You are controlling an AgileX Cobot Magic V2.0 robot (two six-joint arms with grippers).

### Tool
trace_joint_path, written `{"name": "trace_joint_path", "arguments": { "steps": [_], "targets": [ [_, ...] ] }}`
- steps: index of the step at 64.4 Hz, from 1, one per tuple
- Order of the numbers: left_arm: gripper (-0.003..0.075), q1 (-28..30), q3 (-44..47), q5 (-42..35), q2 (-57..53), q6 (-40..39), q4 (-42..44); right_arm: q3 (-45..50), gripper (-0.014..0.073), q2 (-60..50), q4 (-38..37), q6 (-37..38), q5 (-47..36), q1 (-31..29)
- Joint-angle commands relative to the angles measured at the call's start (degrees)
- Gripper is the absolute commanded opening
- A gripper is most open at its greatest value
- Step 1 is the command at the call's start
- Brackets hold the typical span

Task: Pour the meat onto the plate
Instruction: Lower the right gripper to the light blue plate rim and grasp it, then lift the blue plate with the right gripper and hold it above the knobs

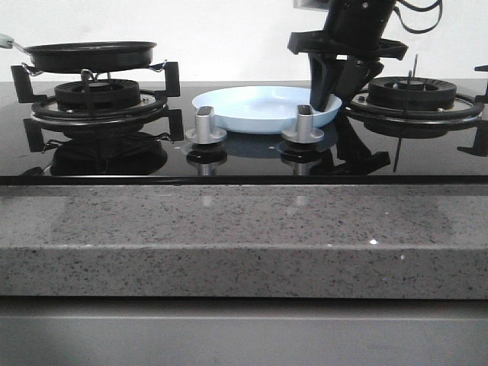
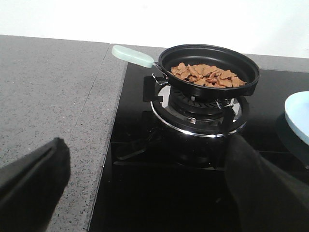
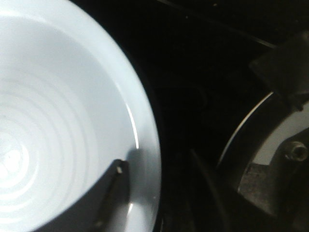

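**Presently: hob with loaded pan and empty plate**

Item, far left: frying pan [image 1: 90, 55], black, pale green handle [image 2: 133, 56], seated on the left burner [image 1: 97, 97]. It holds the meat [image 2: 208, 75], a shallow heap of reddish-brown pieces, none yet poured. The handle points out over the grey counter [image 2: 48, 96], likely so a gripper can reach it from that side.

Item: left gripper [image 2: 145, 186], seen only in its own wrist view. Both black fingers frame the pan from well back, spread wide and holding nothing; probably lined up for an approach to the handle.

Item, centre: plate [image 1: 252, 107], pale blue, empty, resting on the black glass between the two burners, behind the two metal knobs [image 1: 206, 126].

Item, right of centre: right gripper [image 1: 329, 95], lowered onto the plate's right rim. One finger [image 3: 108, 198] lies inside the rim; the other seems to lie outside it, and actual clamping cannot be confirmed. Presumably placed to grasp the plate and lift it.

Item, far right: right burner [image 1: 412, 95], bare.
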Motion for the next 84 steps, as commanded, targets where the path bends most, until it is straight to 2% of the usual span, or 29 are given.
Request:
{"name": "trace_joint_path", "arguments": {
  "steps": [1,15,34,50,60,74,84],
  "targets": [
    [0.0639,0.1,-2.0,-4.8,0.3,-0.5,-0.1,-1.8,0.0202,-3.4,0.9,-0.7,-0.3,0.2],
    [0.0639,0.1,-2.0,-4.8,0.3,-0.5,-0.1,-2.3,-0.0076,-3.4,0.9,-0.7,0.9,0.2],
    [0.0639,0.1,-2.0,-4.8,0.3,-0.5,-0.1,-8.6,-0.0069,-4.1,0.9,-0.7,5.1,-0.1],
    [0.0639,0.1,-2.0,-4.8,0.3,-0.5,-0.1,-8.7,-0.0069,-7.9,1.2,0.0,5.7,-0.4],
    [0.0639,0.1,-2.0,-4.8,0.3,-0.5,-0.1,-7.9,-0.0069,-10.9,4.8,0.9,5.8,-0.6],
    [0.0639,0.1,-2.0,-4.8,0.3,-0.5,-0.1,4.0,-0.0069,-17.9,10.6,0.5,5.4,-0.5],
    [0.0639,0.1,-2.0,-4.8,0.3,-0.5,-0.1,16.9,-0.0069,-24.3,11.1,-1.9,0.0,0.2]
  ]
}}
